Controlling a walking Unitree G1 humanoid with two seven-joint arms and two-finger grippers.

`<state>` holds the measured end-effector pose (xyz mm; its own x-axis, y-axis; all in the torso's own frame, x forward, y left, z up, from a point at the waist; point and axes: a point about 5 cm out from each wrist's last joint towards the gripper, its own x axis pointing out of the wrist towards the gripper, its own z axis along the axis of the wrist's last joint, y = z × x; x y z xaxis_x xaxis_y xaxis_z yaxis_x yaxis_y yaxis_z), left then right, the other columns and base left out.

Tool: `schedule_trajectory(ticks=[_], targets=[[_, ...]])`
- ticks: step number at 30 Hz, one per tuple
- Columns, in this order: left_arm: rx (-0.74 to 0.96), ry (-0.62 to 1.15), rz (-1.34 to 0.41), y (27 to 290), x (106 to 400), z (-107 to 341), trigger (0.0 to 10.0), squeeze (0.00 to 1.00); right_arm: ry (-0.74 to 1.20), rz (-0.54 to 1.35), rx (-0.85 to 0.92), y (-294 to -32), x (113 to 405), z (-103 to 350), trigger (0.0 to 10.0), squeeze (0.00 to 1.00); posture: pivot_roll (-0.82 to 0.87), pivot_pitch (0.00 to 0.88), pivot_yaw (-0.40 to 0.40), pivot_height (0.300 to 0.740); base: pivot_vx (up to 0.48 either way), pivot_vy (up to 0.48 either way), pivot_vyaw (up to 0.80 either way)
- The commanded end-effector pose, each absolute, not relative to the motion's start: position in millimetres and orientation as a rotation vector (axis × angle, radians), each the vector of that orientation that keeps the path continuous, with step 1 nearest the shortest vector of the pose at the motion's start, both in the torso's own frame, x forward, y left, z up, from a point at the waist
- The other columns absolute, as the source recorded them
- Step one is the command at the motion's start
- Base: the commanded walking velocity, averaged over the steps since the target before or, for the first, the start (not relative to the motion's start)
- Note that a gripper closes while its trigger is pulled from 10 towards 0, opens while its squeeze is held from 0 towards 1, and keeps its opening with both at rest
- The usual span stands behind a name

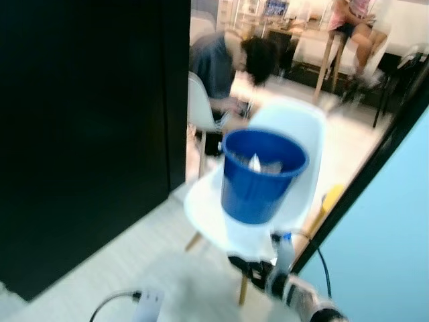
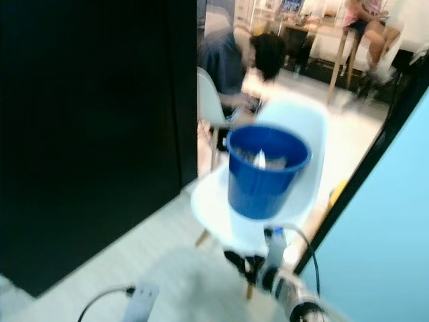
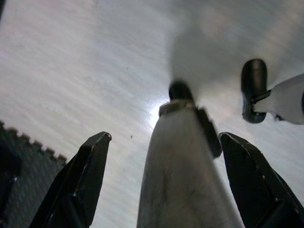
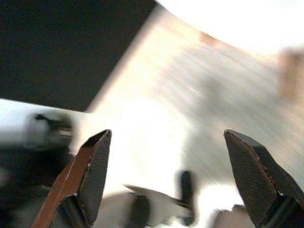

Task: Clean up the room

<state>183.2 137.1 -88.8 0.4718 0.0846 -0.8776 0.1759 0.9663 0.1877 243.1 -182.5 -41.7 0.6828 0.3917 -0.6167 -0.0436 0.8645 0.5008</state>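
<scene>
A blue bucket (image 1: 260, 173) with some pale scraps inside stands on the seat of a white chair (image 1: 295, 127), straight ahead. The head views are blurred. My right arm reaches in from the lower right, and its gripper (image 1: 249, 263) hangs low in front of the chair, below the seat edge. In the right wrist view the right gripper (image 4: 166, 133) is open with nothing between its fingers, over pale floor. My left gripper (image 3: 164, 137) is open too, hanging over the floor beside my own silver leg (image 3: 183, 171).
A tall black wall (image 1: 87, 134) fills the left side and a light blue panel (image 1: 382, 241) the right. Behind the chair a person (image 1: 224, 64) bends forward on another white chair. A second person (image 1: 355, 27) sits on a stool far back. Something yellow (image 1: 332, 196) lies by the panel.
</scene>
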Motion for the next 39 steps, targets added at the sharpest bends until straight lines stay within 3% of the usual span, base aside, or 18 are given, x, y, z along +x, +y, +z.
schedule_trajectory(ticks=[1,9,13,17,26,39], targets=[[0.268,1.091,-0.069,134.7,181.0,-89.9,10.0,0.00,0.868,0.168,0.408,-188.3,227.7,-54.4,10.0,0.00,-0.04,0.000,-0.086,0.740,-0.360,0.000,-0.78],[0.269,1.092,-0.071,135.1,180.8,-90.0,10.0,0.00,1.033,0.028,0.297,-200.9,188.3,-78.4,10.0,0.00,-0.04,0.000,-0.083,0.740,-0.355,0.000,-0.78],[0.271,1.091,-0.076,135.2,180.9,-89.9,10.0,0.00,1.223,-0.005,0.135,-209.0,137.8,-99.7,10.0,0.00,-0.04,0.000,-0.086,0.740,-0.309,0.000,-0.78],[0.273,1.088,-0.079,135.1,181.1,-89.9,10.0,0.00,1.283,-0.017,0.084,-212.9,121.9,-104.4,10.0,0.00,-0.04,0.000,-0.086,0.740,-0.129,0.000,-0.78],[0.307,1.075,-0.106,135.1,182.4,-89.2,10.0,0.00,1.286,-0.022,0.041,-216.0,122.2,-104.0,10.0,0.00,-0.04,0.000,-0.080,0.740,0.000,0.000,-0.78],[0.363,1.045,-0.118,134.9,184.7,-87.9,10.0,0.00,1.285,0.054,-0.164,-214.9,128.4,-102.8,10.0,0.00,-0.03,0.000,-0.088,0.740,0.000,0.000,-0.78]])
